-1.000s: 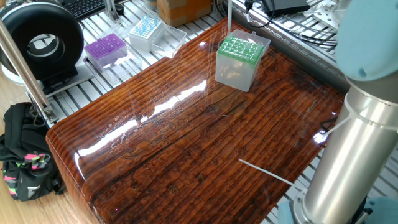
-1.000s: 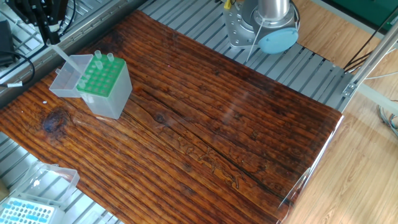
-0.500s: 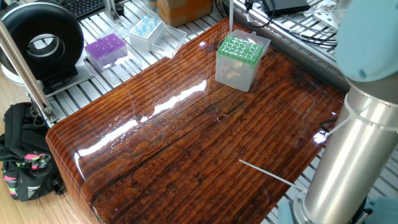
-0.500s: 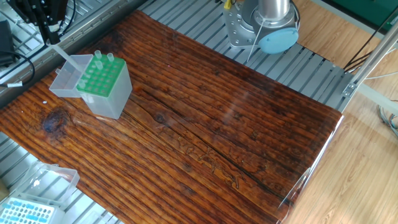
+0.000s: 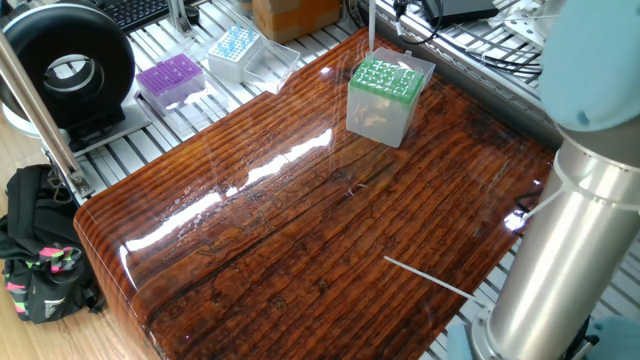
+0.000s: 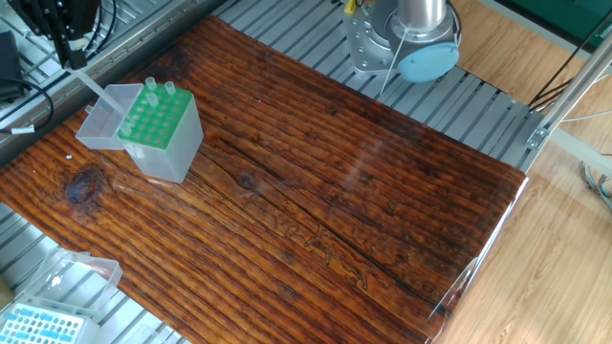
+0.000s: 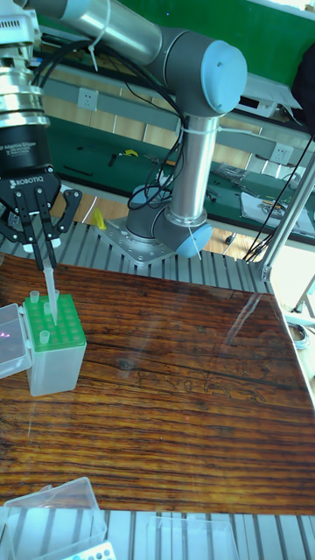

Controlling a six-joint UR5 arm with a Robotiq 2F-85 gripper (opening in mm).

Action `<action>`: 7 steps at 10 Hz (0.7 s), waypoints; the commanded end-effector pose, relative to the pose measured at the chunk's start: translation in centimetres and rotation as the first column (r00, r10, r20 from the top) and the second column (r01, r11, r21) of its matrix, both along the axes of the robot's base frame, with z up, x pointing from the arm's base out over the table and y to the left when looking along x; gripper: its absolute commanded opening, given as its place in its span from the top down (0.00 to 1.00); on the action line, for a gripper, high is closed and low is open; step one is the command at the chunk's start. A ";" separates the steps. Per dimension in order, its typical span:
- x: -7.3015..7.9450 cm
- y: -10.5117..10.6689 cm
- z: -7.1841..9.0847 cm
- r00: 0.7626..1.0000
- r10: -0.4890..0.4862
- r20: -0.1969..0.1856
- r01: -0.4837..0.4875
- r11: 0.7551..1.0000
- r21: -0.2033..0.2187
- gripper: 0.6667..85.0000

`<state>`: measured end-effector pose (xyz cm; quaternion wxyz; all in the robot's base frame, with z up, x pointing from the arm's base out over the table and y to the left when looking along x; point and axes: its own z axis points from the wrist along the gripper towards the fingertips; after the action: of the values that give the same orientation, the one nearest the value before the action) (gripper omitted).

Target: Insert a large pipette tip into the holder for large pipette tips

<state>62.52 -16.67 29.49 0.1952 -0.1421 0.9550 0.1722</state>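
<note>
In the tall fixed view my gripper [image 7: 39, 252] hangs above the far left of the table, shut on the large pipette tip [image 7: 47, 293]. The tip is a translucent whitish cone pointing down. Its fine end sits at the green grid top of the holder for large pipette tips [image 7: 54, 359]; I cannot tell whether it has entered a hole. A few other tips stand in the grid. In the other fixed view the gripper [image 6: 71, 57] holds the tip [image 6: 100, 96] slanting toward the holder [image 6: 161, 134]. In one fixed view only the tip [image 5: 370, 25] shows above the holder [image 5: 385, 90].
The holder's clear lid [image 6: 98, 127] lies open beside it. A purple-topped box [image 5: 170, 78] and a blue-topped box [image 5: 234, 48] stand off the wooden table [image 5: 300, 230]. The arm's base [image 6: 402, 43] is at the far edge. A thin white line [image 5: 428, 277] shows near the front right.
The gripper and the tip it holds have shifted very slightly in the other fixed view. Nothing else has moved.
</note>
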 end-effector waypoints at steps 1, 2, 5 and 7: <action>-1.5 0.4 0.1 0.999 -0.007 -0.049 0.008 1.000 0.025 1.00; -1.9 0.3 0.1 0.999 -0.010 -0.052 0.012 1.000 0.020 1.00; -2.7 0.4 0.3 0.999 -0.010 -0.042 0.011 1.000 0.022 1.00; -2.3 0.2 0.8 1.000 0.010 0.004 -0.010 1.000 0.016 1.00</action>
<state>60.22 -16.54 29.58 0.1796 -0.1363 0.9577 0.1787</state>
